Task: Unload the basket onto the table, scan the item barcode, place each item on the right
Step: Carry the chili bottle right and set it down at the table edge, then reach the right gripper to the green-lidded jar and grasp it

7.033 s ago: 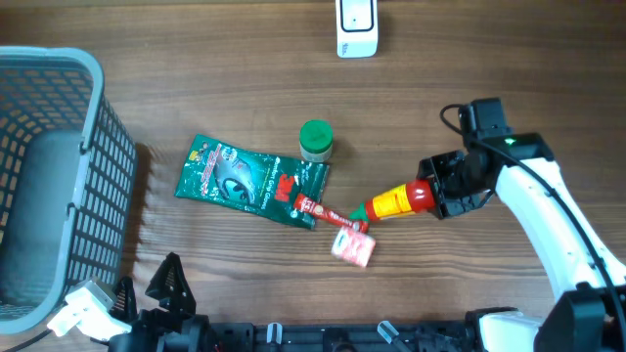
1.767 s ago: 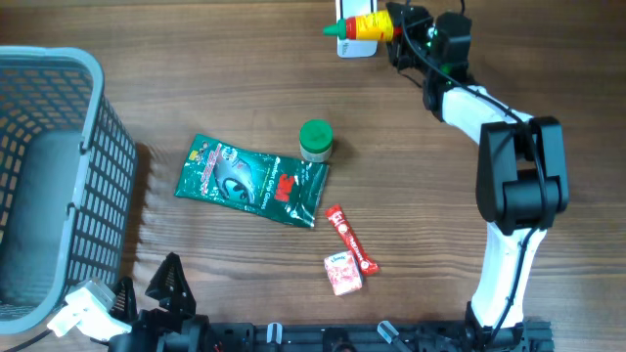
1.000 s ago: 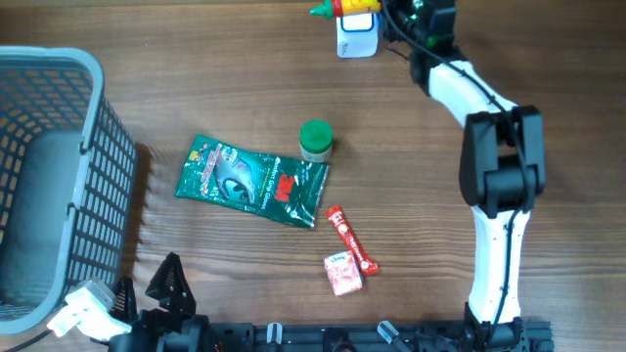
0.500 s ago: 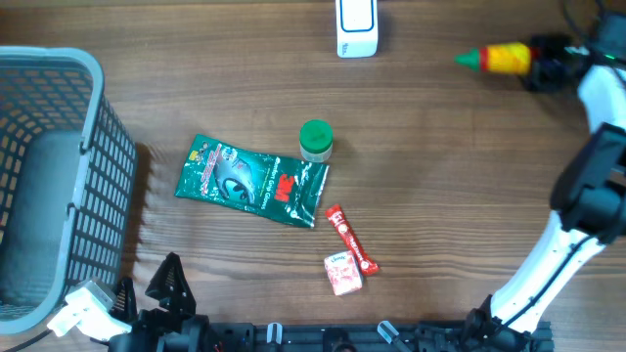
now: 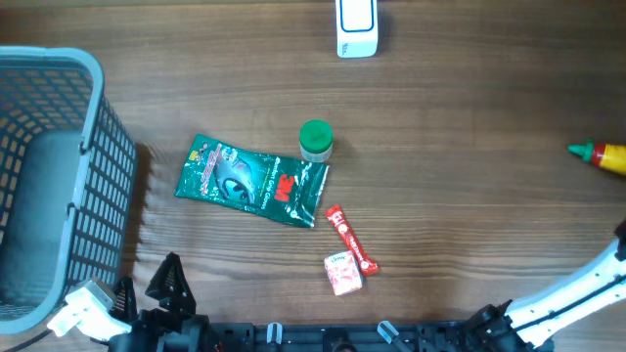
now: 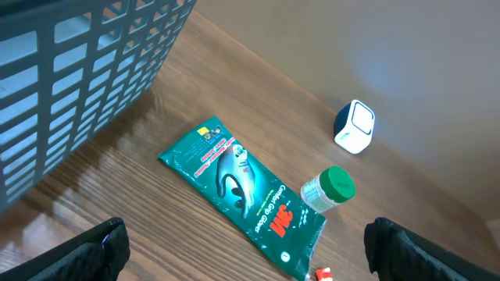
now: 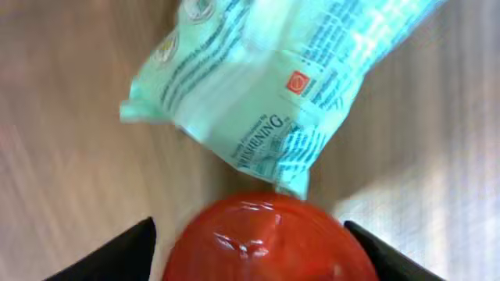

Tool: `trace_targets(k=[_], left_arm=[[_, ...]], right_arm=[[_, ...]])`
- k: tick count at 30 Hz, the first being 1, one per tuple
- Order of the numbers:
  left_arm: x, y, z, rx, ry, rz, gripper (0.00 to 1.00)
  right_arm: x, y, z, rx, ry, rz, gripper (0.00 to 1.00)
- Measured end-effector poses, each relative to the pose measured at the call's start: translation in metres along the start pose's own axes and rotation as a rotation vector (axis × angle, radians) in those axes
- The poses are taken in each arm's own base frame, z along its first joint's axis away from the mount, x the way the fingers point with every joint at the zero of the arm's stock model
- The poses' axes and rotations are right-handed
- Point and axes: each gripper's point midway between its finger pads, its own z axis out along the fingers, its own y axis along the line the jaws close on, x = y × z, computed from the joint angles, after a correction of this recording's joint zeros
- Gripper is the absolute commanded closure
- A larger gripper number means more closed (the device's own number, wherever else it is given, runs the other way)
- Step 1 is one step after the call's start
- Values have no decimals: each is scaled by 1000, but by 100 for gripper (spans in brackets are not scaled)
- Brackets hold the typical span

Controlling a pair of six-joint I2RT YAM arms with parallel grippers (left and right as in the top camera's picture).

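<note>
Two fingers (image 7: 125, 254) of the right gripper (image 7: 248, 234) flank the red base of the sauce bottle (image 7: 262, 242); clamped or slack, cannot tell. Bottle shows at the overhead frame's right edge, well apart from the top-centre scanner (image 5: 356, 26): likely the set-aside step, which needs a clean release next. Left gripper (image 6: 246, 242) hangs idle, fingers wide apart.

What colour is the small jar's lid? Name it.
Green; the lid shows best in the overhead view.

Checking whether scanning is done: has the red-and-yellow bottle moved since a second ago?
Yes. The bottle was beside the scanner at the top edge; now it is far right of the scanner and lower, at the overhead view's right edge.
</note>
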Motion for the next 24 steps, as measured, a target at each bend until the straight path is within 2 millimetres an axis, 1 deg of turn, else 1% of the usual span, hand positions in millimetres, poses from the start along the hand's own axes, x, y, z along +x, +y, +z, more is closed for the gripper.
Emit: trace_targets(k=[1, 2, 4, 5, 7, 9, 10, 12, 13, 14, 16, 17, 18, 19, 21, 22, 24], left_arm=[[0, 0, 0, 0, 0, 0, 0], [0, 0, 0, 0, 0, 0, 0], [0, 0, 0, 0, 0, 0, 0], [0, 0, 0, 0, 0, 0, 0], [0, 0, 0, 0, 0, 0, 0], [0, 0, 0, 0, 0, 0, 0], [0, 0, 0, 0, 0, 0, 0], [0, 0, 0, 0, 0, 0, 0], [0, 0, 0, 0, 0, 0, 0], [0, 0, 0, 0, 0, 0, 0], [0, 0, 0, 0, 0, 0, 0], [0, 0, 0, 0, 0, 0, 0], [0, 0, 0, 0, 0, 0, 0], [0, 0, 0, 0, 0, 0, 0], [0, 0, 0, 0, 1, 0, 0], [0, 0, 0, 0, 0, 0, 0], [0, 0, 0, 0, 0, 0, 0]], right_arm=[[-7, -3, -2, -17, 7, 4, 0], [-10, -1, -4, -49, 16, 0, 0], [-16, 11, -16, -126, 26, -5, 0], [-18, 20, -27, -179, 31, -12, 0], [-20, 44, -64, -297, 24, -34, 0], [-14, 66, -110, -397, 11, -69, 1], [-7, 77, -140, -450, 7, -94, 0], [16, 91, -189, -512, 8, -148, 0], [32, 97, -209, -535, 17, -180, 1], [52, 102, -226, -549, 36, -216, 0], [99, 110, -245, -557, 102, -287, 0], [126, 113, -250, -550, 148, -328, 1], [137, 112, -250, -540, 170, -343, 0], [180, 114, -250, -516, 247, -415, 0], [233, 111, -251, -478, 330, -514, 0], [267, 106, -252, -450, 385, -580, 0], [319, 94, -258, -409, 467, -684, 0]])
